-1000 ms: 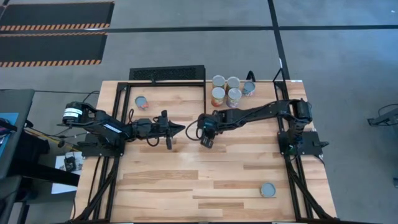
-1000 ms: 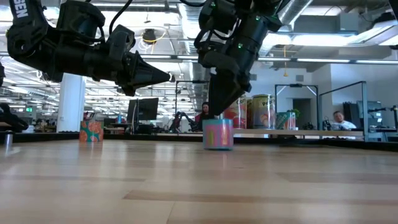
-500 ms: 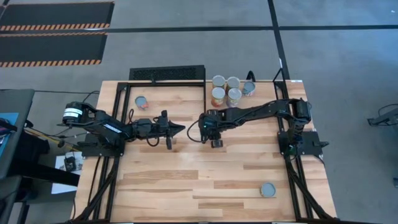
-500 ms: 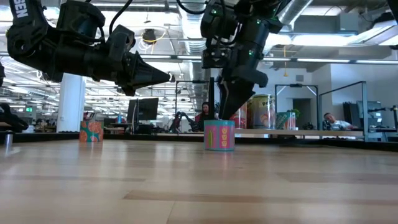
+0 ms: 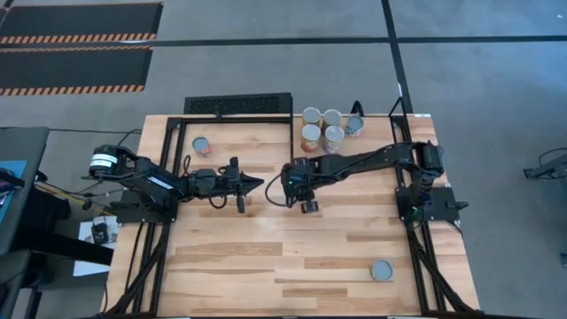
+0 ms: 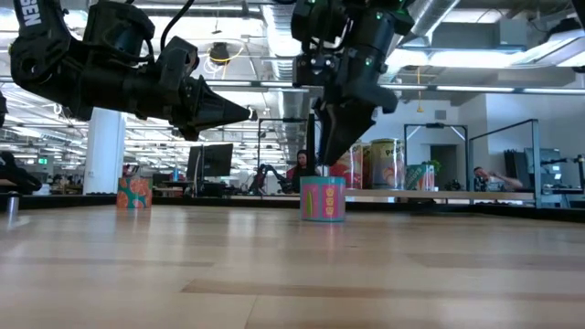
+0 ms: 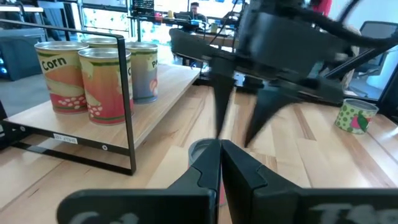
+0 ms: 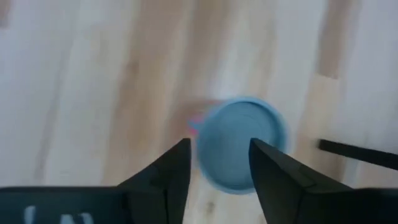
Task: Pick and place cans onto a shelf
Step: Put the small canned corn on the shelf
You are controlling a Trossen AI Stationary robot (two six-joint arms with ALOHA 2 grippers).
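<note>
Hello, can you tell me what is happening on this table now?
The right gripper, fingers open, hangs just above a small pink-and-teal tin with a blue-grey lid standing mid-table, not gripping it. The left gripper waits shut beside it. Four tall cans stand on the wooden shelf.

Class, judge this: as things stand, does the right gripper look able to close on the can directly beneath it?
Probably yes. The right gripper hangs open just above the can, which stands upright and alone on the table, with nothing between them. The shut left gripper points from the side, clear of it.
</note>
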